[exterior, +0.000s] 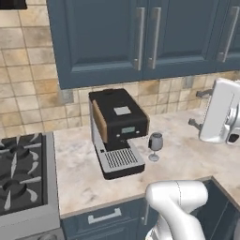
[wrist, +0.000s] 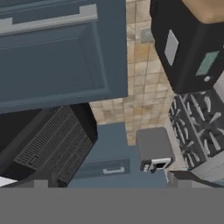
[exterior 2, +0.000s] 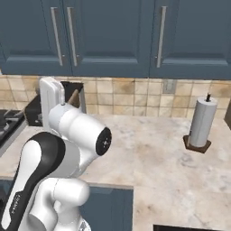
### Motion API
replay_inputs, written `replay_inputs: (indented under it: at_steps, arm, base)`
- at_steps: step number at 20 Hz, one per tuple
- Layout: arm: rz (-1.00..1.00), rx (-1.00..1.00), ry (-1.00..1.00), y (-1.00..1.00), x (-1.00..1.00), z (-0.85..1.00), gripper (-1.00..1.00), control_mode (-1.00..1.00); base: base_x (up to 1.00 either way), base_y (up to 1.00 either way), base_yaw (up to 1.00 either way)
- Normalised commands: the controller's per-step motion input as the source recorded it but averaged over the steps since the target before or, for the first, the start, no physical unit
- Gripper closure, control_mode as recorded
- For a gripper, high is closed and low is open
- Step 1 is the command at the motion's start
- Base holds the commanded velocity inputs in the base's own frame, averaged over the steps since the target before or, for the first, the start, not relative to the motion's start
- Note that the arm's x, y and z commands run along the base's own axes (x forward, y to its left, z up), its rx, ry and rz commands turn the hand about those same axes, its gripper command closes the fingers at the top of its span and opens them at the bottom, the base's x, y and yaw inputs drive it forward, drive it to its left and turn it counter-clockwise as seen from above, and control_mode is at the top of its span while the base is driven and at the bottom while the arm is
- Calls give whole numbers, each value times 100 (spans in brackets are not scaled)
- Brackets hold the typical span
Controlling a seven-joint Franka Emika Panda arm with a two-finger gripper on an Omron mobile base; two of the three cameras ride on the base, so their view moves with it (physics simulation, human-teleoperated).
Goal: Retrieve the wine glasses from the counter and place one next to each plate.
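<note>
gripper (exterior: 233, 137) open, raised well right of wine glass (exterior: 155, 142)

The left base view looks forward and down from behind the arm at the beige veined marble worktop (exterior: 187, 154), near the black box-shaped coffee machine (exterior: 117, 129) and the dark gas stove (exterior: 21, 173). The right base view faces the same worktop further right. The rolled hand view, higher up, shares that coffee machine and stove.
</note>
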Motion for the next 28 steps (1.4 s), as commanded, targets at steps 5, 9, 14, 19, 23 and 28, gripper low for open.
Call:
replay_inputs:
  at_steps: [5,9,14,19,23,28]
  arm:
    - [0,0,0,0,0,0,-100,100]
    - [0,0,0,0,0,0,-100,100]
    - [0,0,0,0,0,0,-100,100]
    - [0,0,0,0,0,0,-100,100]
    - [0,0,0,0,0,0,-100,100]
    - [0,0,0,0,0,0,-100,100]
  base:
    - [40,-5,-4]
    - [-13,-15,-7]
    - [-31,-4,-2]
    - [3,-3,-1]
    - [-4,0,-12]
    - [-2,-6,-14]
